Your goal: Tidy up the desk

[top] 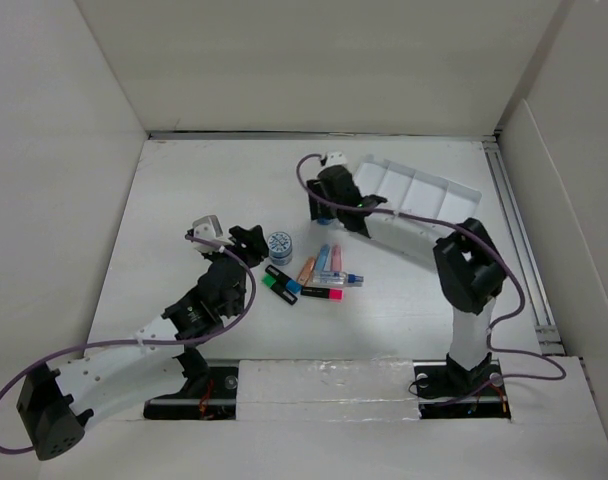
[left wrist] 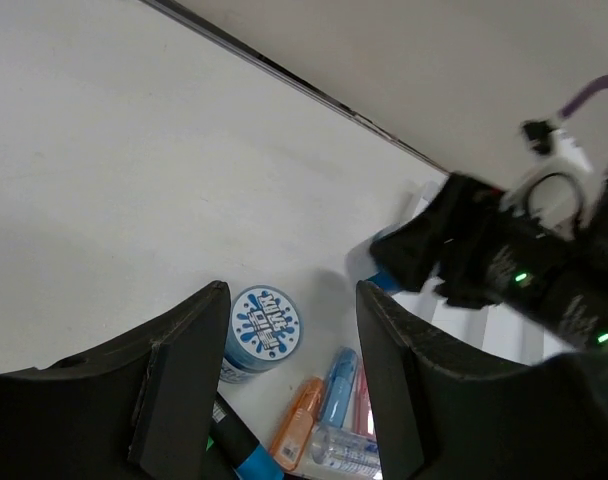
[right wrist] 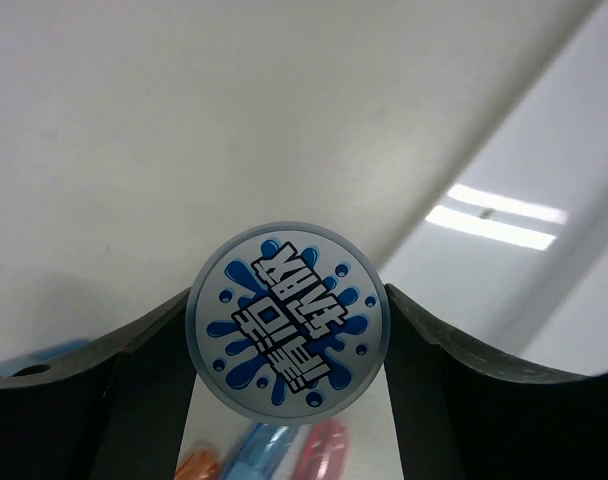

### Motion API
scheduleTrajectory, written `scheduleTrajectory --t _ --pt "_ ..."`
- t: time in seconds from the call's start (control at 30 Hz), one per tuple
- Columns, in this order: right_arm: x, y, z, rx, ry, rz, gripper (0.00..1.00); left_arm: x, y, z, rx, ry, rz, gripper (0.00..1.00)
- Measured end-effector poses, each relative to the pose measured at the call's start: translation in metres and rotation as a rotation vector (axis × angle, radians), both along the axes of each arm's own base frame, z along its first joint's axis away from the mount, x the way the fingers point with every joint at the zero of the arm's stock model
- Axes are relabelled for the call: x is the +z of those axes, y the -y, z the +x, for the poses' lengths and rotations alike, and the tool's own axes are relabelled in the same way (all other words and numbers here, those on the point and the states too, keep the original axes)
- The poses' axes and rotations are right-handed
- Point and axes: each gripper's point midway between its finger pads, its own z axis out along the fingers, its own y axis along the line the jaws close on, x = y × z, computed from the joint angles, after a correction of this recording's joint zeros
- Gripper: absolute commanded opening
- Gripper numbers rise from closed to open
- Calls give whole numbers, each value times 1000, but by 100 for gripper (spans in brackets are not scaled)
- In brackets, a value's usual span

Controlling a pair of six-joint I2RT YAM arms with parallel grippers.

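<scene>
Matte white flat bench (top: pixel 204 180), walled in white, is what needs tidying, and we judge the job barely begun. The right gripper (top: pixel 326 212) sits at the left end of the white compartmented plastic tray (top: pixel 424 188), which lies far right on the bench. Its jaws are closed onto a round tin with a blue splash-logo lid (right wrist: pixel 286 322), lid facing the wrist camera, both jaws against its sides; we call it the gripped tin. It hangs above the bench. The left gripper (top: pixel 252 240) is mid-bench, jaws wide apart and holding nothing. A matching loose tin (top: pixel 280 245) stands upright just beside its tips. We see nothing in the tray compartments that show; the right arm hides part of the tray.

Left to do, by our read: the gripped tin, the loose tin, and the cluster of pens and highlighters (top: pixel 314 275) near bench centre. These are orange, blue, pink, green and a clear tube, lying close together.

In the way: the loose tin is just beside the green highlighter (top: pixel 274 283), both grippers crowd the same patch, and purple cables (top: pixel 300 172) loop off each arm.
</scene>
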Motion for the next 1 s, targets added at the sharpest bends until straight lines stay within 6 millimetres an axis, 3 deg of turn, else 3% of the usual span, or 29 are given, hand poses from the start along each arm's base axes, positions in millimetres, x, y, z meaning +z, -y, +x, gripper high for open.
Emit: scheduleTrajectory --t 0.07,0.2,0.3,0.4,0.6,0.83,1.0 --pt "25 32 21 -67 29 52 40 0 0 0 -1 -1 -1 50" --pt "71 119 66 -257 128 125 38 2 -1 -3 -9 6 -11 50" --pt "74 177 85 -386 151 118 37 6 -1 -4 -20 17 -27 50" --pt "56 212 92 -463 118 92 38 7 -1 -5 -26 22 -34 50" --pt "25 236 100 -506 37 63 39 6 1 -5 -37 20 -33 49" --pt "30 242 126 -503 43 84 42 6 1 -7 -44 21 -36 50" --pt "20 246 136 -505 24 85 43 10 0 -8 -49 32 -49 50"
